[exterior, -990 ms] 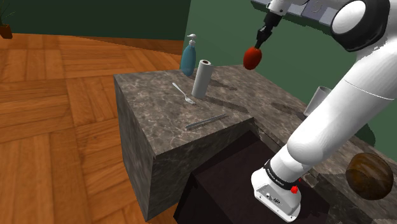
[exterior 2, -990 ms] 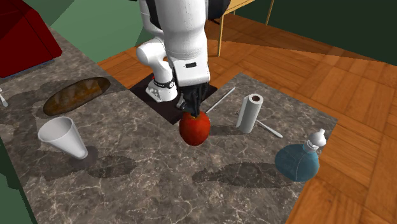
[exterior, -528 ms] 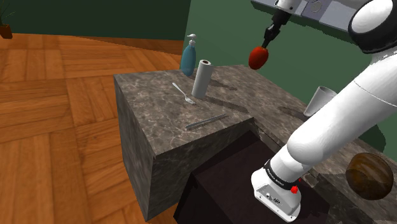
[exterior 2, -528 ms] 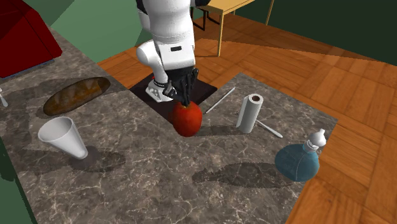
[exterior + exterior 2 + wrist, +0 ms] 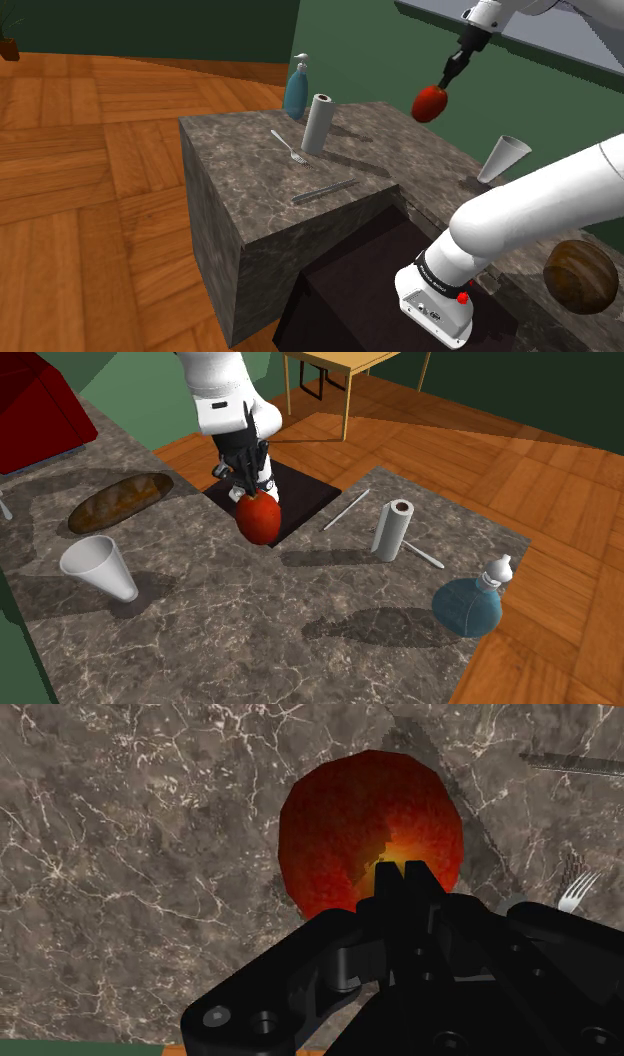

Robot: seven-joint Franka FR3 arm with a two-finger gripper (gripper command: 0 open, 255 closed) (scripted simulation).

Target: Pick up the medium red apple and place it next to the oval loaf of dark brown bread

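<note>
The black two-finger gripper [image 5: 248,487] is pinched shut on the top of the round red apple [image 5: 258,518], holding it in the air above the dark veined stone counter [image 5: 250,632]. The oval dark brown bread loaf [image 5: 120,500] lies well apart on the counter, near a white cone-shaped cup [image 5: 97,567].

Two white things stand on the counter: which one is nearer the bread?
The tapered white cup, close beside the dark bread loaf. The paper towel roll stands far off, near the fork and blue bottle.
</note>
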